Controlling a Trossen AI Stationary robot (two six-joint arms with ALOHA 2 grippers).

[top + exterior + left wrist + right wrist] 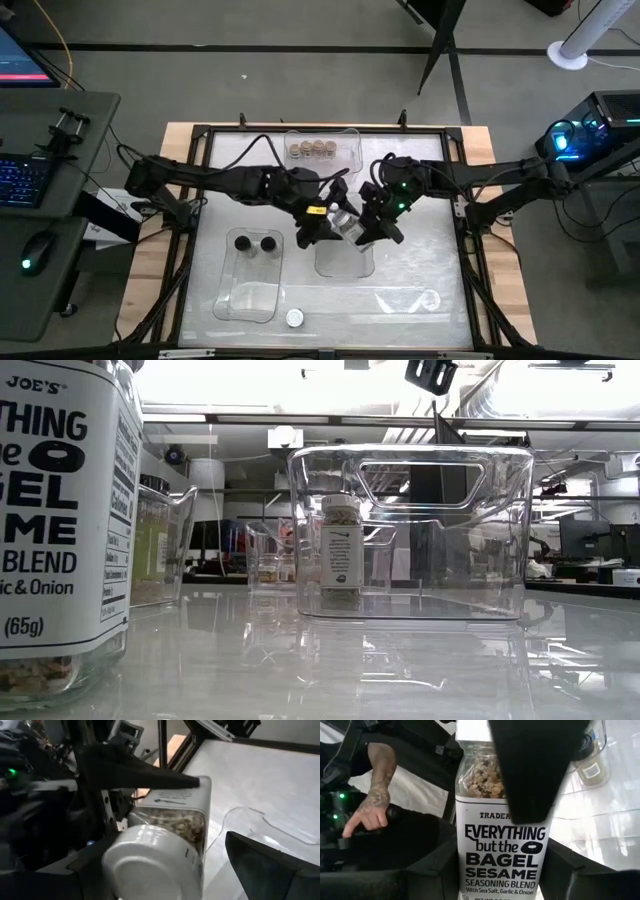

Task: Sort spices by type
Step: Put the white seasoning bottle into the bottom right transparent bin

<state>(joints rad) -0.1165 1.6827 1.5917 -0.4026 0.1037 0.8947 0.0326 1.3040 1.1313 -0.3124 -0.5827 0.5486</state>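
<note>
the right gripper (372,226) grips a white-lidded spice jar (346,222) above the middle bin (345,262); the left gripper (322,222), jaws open, flanks it. the far bin (322,150) holds four tan-lidded jars (309,150), the left bin (247,275) two black-lidded jars (256,243).

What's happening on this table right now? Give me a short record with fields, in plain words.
scene: two robot arms meet over the middle of a white table
right gripper: shut on a white-lidded seasoning jar, held above the table
left gripper: open, fingers either side of the same jar, not yet closed
back bin: four tan-lidded jars
left bin: two black-lidded jars
front edge: one white-lidded jar standing alone
other: a person's hand shows beyond the table
</note>
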